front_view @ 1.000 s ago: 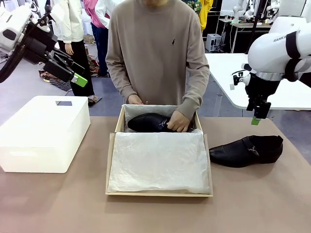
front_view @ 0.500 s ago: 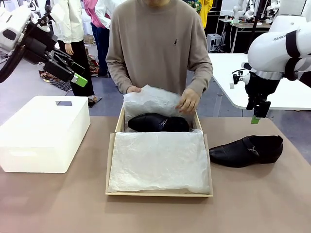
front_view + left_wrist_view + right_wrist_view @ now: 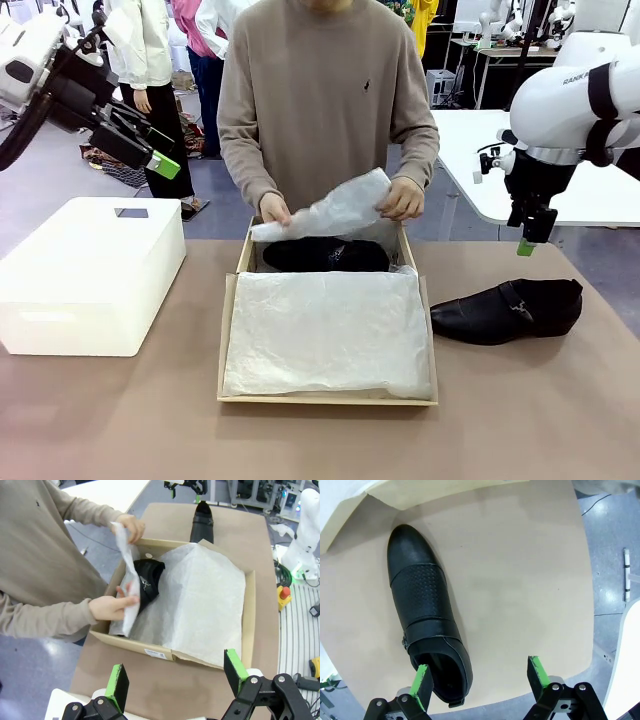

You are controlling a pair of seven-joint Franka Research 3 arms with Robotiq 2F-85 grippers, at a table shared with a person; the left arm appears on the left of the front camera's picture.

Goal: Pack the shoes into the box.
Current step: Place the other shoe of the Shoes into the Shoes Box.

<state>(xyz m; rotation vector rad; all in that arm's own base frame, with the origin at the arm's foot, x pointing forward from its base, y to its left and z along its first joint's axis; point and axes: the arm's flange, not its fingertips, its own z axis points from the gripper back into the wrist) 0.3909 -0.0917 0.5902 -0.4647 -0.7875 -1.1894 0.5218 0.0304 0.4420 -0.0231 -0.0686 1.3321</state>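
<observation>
Left fingers point(image 3: 117, 686) and right fingers point(image 3: 538, 672) released, I judge the shoe point(image 3: 420, 600) beside the box point(image 3: 325, 399) stiff, slippery, best pinched at its heel.

boxed shoe point(image 3: 325, 255) lies half hidden under a tissue sheet point(image 3: 335, 208) the person point(image 3: 325, 100) holds over it. the person is cut off at the neck by the top edge. left arm point(image 3: 40, 75) runs off the left edge, right arm point(image 3: 575, 100) off the right. in the right wrist view, the other shoe point(image 3: 425, 610) has its heel partly behind a green pad point(image 3: 421, 686), and the box point(image 3: 350, 520) is cropped to a corner.
</observation>
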